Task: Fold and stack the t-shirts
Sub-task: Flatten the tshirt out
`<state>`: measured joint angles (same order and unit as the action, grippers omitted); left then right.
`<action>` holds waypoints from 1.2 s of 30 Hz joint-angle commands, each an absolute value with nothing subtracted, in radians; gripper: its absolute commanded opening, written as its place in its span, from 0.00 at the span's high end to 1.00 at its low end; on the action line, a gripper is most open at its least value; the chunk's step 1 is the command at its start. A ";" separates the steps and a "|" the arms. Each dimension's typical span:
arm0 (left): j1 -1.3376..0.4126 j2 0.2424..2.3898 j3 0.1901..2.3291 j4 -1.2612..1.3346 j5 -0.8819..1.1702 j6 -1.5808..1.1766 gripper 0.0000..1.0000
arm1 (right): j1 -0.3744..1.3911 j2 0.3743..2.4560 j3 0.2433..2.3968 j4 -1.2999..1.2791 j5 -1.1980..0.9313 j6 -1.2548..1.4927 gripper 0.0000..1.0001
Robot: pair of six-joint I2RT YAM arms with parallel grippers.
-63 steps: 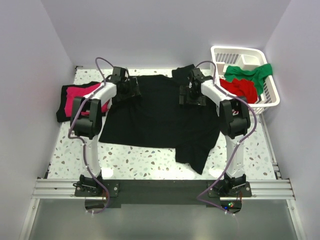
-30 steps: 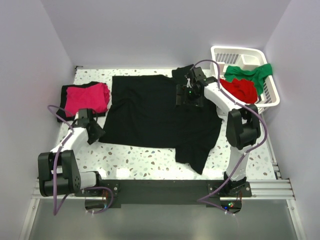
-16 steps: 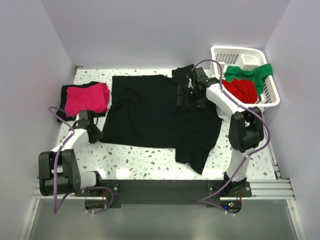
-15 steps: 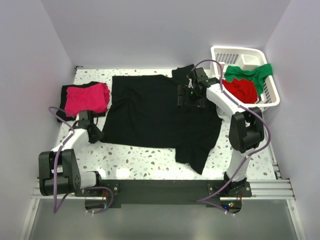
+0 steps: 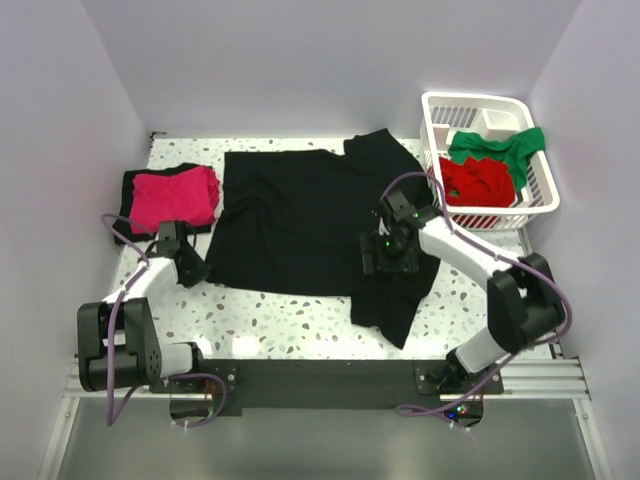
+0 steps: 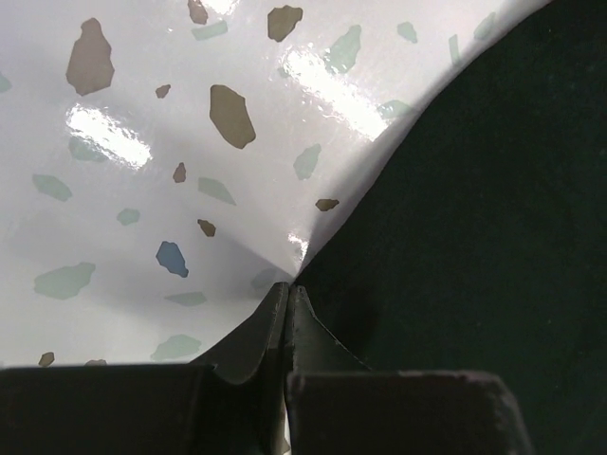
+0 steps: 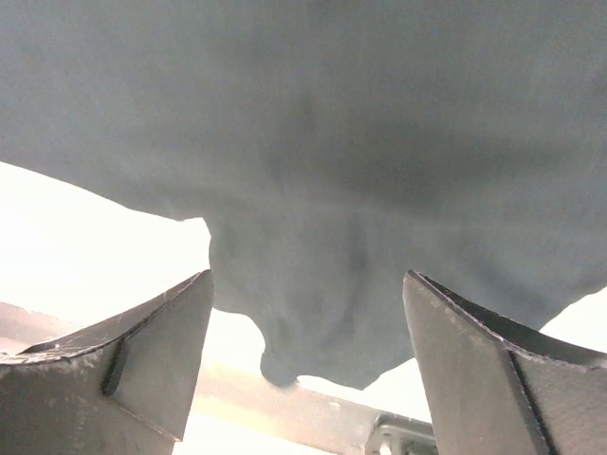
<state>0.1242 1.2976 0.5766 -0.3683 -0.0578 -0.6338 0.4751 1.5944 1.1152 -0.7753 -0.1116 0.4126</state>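
Right gripper (image 5: 388,262) has swung from 12 toward 5 o'clock, jaws wide above the matte black t-shirt (image 5: 300,215). It lies flat mid-table, long axis 9-to-3, sleeves at 1 and 5. Left gripper (image 5: 192,272) pinches its 8 o'clock hem corner; glossy speckled table (image 5: 270,315) shows bare toward 6.

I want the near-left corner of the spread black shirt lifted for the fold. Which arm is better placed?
Left. The left gripper sits shut right at that corner's edge of the black t-shirt. The right gripper hangs open over the near-right cloth, on the far side of the shirt from that corner.
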 commanded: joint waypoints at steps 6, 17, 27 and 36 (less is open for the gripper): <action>0.130 1.284 0.618 -0.357 -0.009 -0.575 1.00 | 0.517 1.221 0.793 -0.883 -0.028 0.586 0.28; 0.129 1.252 0.609 -0.374 -0.005 -0.528 1.00 | 0.551 1.129 0.620 -0.868 -0.072 0.681 0.47; 0.130 1.227 0.617 -0.403 -0.006 -0.525 1.00 | 0.626 1.192 0.551 -0.778 -0.120 0.733 0.49; 0.132 1.210 0.617 -0.425 -0.008 -0.500 1.00 | 0.647 1.164 0.492 -0.715 -0.123 0.769 0.55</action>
<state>0.1242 1.2373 0.5838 -0.4187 -0.0113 -0.5297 0.6357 1.1637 0.5304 -0.7849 -0.0971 0.7300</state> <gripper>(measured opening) 0.015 0.460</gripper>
